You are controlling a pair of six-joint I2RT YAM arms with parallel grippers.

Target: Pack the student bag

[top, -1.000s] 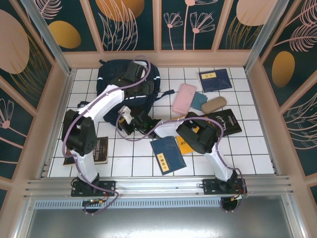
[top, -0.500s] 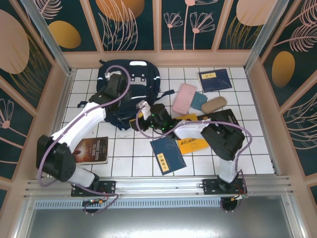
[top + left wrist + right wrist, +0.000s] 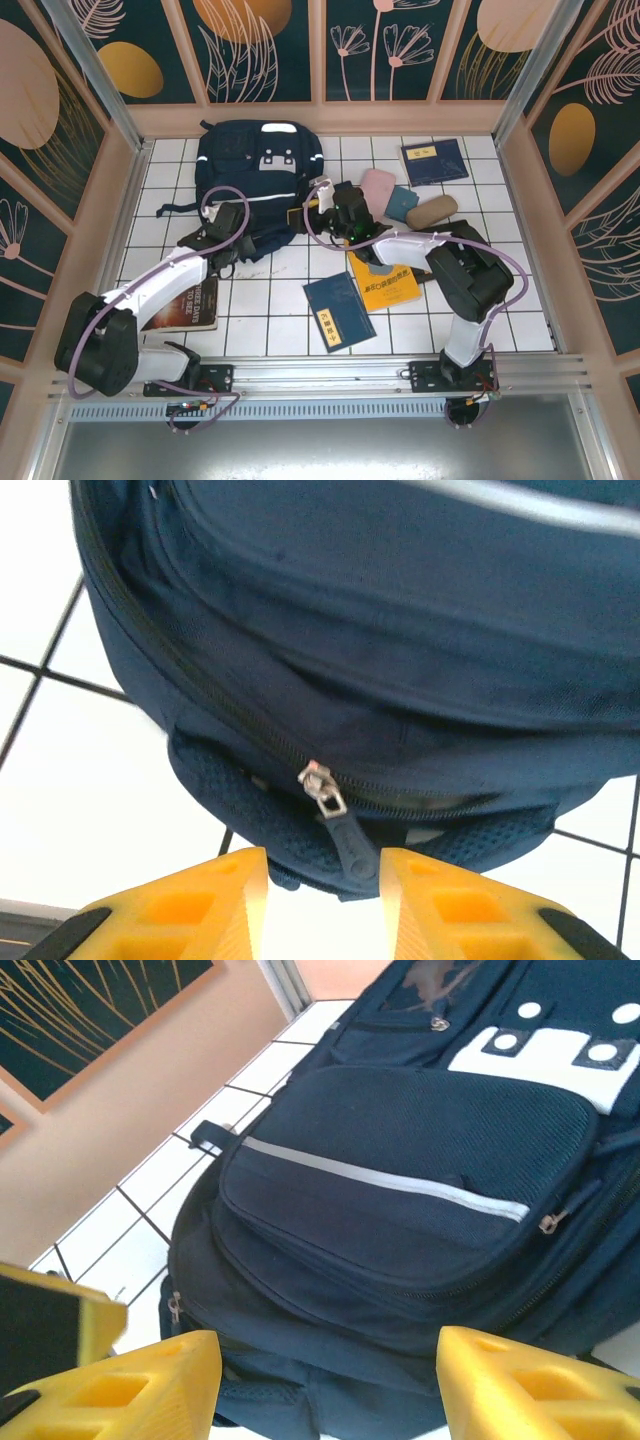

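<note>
The student bag [image 3: 260, 170] is a large navy backpack with a thin white stripe, lying flat at the back left of the tiled table. My left gripper [image 3: 236, 232] sits at the bag's near edge. In the left wrist view its yellow fingers [image 3: 230, 900] stand apart, and the dark zipper pull [image 3: 355, 848] hangs between them, close to the right finger; the left gripper [image 3: 325, 870] is open. My right gripper [image 3: 325, 200] is at the bag's right side. Seen from the right wrist, the right gripper [image 3: 330, 1355] is part open and faces the student bag [image 3: 400, 1180] with nothing held.
A pink case [image 3: 378, 185], a teal case [image 3: 404, 203] and a tan case [image 3: 431, 211] lie right of the bag. A navy book [image 3: 433, 160] is at the back right. Another navy book [image 3: 338, 310], a yellow book [image 3: 390, 285] and a brown book [image 3: 190, 303] lie nearer.
My left gripper came back from the top of the bag to its near edge and its jaws narrowed. My right gripper moved away and right along the bag and opened.
</note>
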